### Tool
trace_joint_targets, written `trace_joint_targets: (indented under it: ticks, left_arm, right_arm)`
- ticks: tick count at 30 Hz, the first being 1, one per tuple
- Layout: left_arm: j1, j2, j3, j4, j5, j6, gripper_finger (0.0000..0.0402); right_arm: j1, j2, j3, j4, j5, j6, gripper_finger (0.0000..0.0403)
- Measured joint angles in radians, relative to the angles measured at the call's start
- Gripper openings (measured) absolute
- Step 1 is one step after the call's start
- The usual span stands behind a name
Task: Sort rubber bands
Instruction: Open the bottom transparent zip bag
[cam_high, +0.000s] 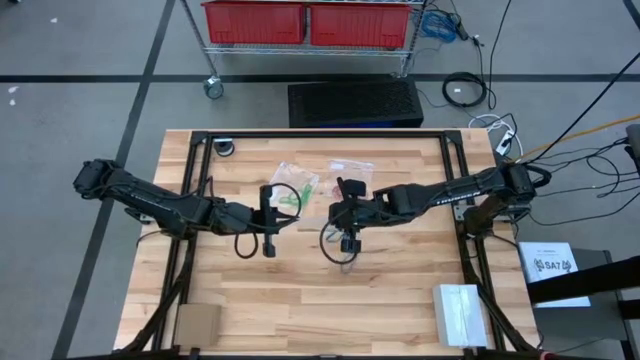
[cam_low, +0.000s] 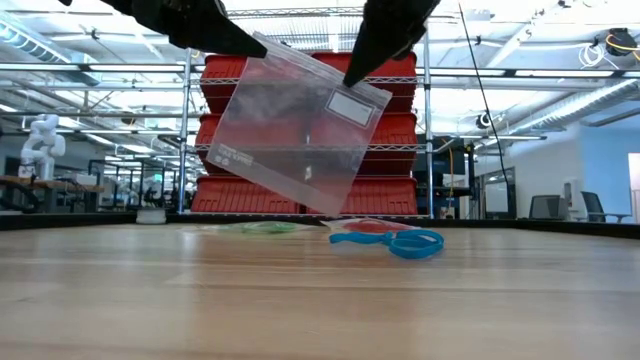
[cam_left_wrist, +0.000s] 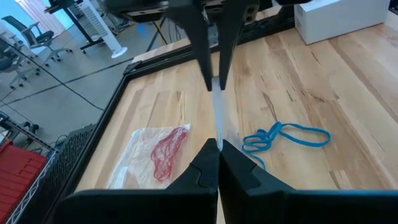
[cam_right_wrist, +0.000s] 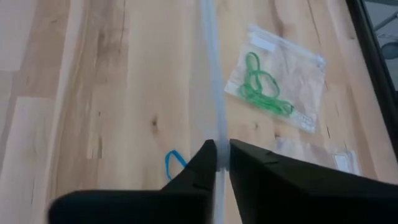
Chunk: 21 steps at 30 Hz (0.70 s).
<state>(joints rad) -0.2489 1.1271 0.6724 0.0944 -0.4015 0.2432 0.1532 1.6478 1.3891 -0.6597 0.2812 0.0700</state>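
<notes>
The left gripper (cam_left_wrist: 217, 146) is clamped on one top corner of a clear plastic zip bag (cam_low: 300, 125), and the right gripper (cam_right_wrist: 217, 155) pinches the opposite top corner, so the bag hangs tilted between the 2 grippers above the middle of the pale wooden plank table (cam_high: 300, 300).

On the table under the hanging bag lie tangled blue rubber bands (cam_left_wrist: 280, 135). Beyond the hanging bag, toward the table's far edge, a second clear bag with green rubber bands (cam_right_wrist: 264, 84) inside lies flat, and beside it another clear bag with red rubber bands (cam_left_wrist: 168, 152).

A small brown cardboard square (cam_high: 197, 322) and a white box (cam_high: 458, 312) sit at the table's near corners.

Past the far edge stand a wire rack with red plastic bins (cam_high: 305, 20), a black floor mat (cam_high: 355, 102) and loose black cables (cam_high: 465, 90) on grey floor.
</notes>
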Motion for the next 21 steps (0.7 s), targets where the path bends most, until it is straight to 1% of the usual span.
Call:
trace_joint_targets:
  ticks: [1, 5, 11, 17, 21]
  left_arm:
    - [0.0, 0.0, 0.0, 0.0, 0.0, 0.0, 0.0002]
    - [0.0, 0.0, 0.0, 0.0, 0.0, 0.0, 0.0002]
    - [0.0, 0.0, 0.0, -0.006, 0.0, 0.0, 0.0002]
    - [0.0, 0.0, 0.0, -0.006, -0.001, 0.0, 0.0002]
    - [0.001, 0.0, 0.0, -0.006, -0.002, 0.0, 0.0002]
  right_arm:
    - [0.003, 0.0, 0.0, -0.003, 0.001, -0.003, 0.0011]
    - [0.006, 0.0, 0.001, -0.018, 0.001, 0.001, 0.0019]
    - [0.006, 0.0, 0.001, -0.083, 0.005, 0.026, 0.0011]
    - [0.006, 0.0, 0.002, -0.154, 0.006, 0.094, 0.0011]
    - [0.007, -0.002, 0.002, -0.161, 0.006, 0.106, 0.0012]
